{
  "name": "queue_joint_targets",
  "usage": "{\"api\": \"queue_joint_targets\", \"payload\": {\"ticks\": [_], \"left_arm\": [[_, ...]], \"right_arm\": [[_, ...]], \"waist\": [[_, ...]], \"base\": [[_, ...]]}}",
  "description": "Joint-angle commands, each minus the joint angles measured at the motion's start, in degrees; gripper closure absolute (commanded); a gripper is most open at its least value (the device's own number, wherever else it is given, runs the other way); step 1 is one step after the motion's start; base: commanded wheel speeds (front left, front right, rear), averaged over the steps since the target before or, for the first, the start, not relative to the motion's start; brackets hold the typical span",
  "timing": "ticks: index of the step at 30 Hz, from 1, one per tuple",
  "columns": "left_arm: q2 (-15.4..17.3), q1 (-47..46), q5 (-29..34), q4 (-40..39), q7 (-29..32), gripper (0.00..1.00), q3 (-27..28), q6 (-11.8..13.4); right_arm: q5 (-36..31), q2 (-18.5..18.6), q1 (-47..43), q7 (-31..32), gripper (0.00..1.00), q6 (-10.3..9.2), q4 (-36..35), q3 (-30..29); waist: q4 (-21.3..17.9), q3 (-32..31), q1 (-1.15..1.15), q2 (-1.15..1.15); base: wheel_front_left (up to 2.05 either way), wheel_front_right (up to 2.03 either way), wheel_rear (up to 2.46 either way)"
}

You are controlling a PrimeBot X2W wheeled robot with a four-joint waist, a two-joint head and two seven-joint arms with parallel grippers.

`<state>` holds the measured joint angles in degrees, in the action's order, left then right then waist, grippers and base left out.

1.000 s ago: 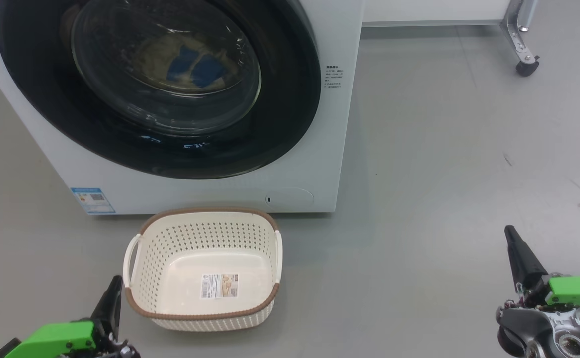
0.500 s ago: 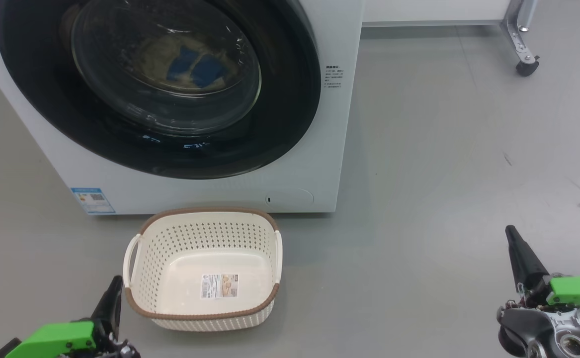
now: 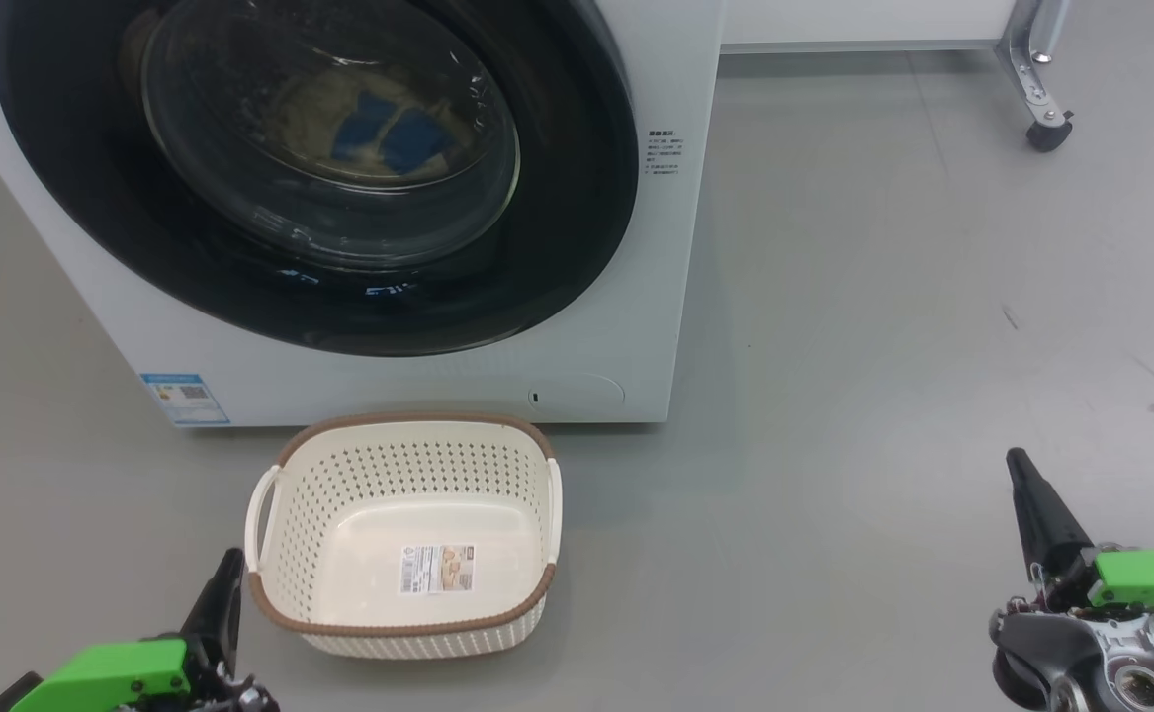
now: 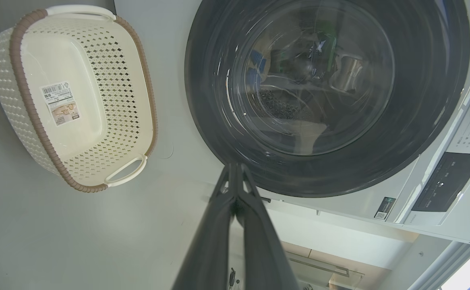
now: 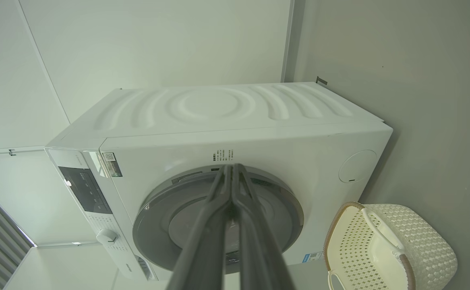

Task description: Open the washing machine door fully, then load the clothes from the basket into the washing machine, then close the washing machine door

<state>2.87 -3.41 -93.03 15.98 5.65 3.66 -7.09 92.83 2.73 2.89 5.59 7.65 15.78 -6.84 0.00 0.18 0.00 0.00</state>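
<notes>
The washing machine door [image 3: 310, 178] sits flush on the washing machine [image 3: 680, 297]. The clothes [image 3: 379, 133] lie inside, visible through it, and the basket [image 3: 418, 475] stands empty on the floor [image 3: 883, 346] just before it. Both the left gripper [image 3: 230, 562] and right gripper [image 3: 1016, 463] have fingers [image 4: 255, 241] pressed together, holding nothing. Risk: an uncaught latch could let the door spring open. The right wrist view adds the control panel [image 5: 83, 189], beyond the head view's frame.
</notes>
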Motion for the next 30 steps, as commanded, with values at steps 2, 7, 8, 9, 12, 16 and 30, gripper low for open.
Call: {"api": "queue_joint_targets", "payload": {"ticks": [2, 7, 8, 9, 12, 16, 30], "left_arm": [[0.4, -2.7, 0.4, -2.0, 0.4, 1.00, 2.3, -0.4], [0.4, -2.7, 0.4, -2.0, 0.4, 1.00, 2.3, -0.4], [0.4, -2.7, 0.4, -2.0, 0.4, 1.00, 2.3, -0.4], [0.4, -2.7, 0.4, -2.0, 0.4, 1.00, 2.3, -0.4], [0.4, -2.7, 0.5, -2.0, 0.4, 1.00, 2.4, -0.4], [0.4, -2.7, 0.5, -2.0, 0.5, 1.00, 2.4, -0.4], [0.3, -2.7, 0.6, -1.9, 0.5, 1.00, 2.5, -0.4]], "right_arm": [[-0.1, 0.6, 3.2, 0.4, 1.00, -0.16, -1.8, 0.9], [-0.2, 0.6, 3.2, 0.4, 1.00, -0.16, -1.8, 0.9], [-0.2, 0.6, 3.2, 0.4, 1.00, -0.16, -1.8, 0.9], [-0.2, 0.6, 3.2, 0.5, 1.00, -0.16, -1.8, 0.9], [-0.2, 0.6, 3.2, 0.5, 1.00, -0.16, -1.8, 0.9], [-0.2, 0.5, 3.2, 0.5, 1.00, -0.16, -1.8, 0.8], [-0.3, 0.5, 3.3, 0.6, 1.00, -0.16, -1.8, 0.7]], "waist": [[0.0, 0.0, 0.00, 0.00], [0.0, 0.0, 0.00, 0.00], [0.0, 0.0, 0.00, 0.00], [0.0, 0.0, 0.00, 0.00], [0.0, 0.0, 0.00, 0.00], [0.0, 0.0, 0.00, 0.00], [0.0, 0.0, 0.00, 0.00]], "base": [[0.00, 0.00, 0.00], [0.00, 0.00, 0.00], [0.00, 0.00, 0.00], [0.00, 0.00, 0.00], [0.00, 0.00, 0.00], [0.00, 0.00, 0.00], [0.00, 0.00, 0.00]]}}
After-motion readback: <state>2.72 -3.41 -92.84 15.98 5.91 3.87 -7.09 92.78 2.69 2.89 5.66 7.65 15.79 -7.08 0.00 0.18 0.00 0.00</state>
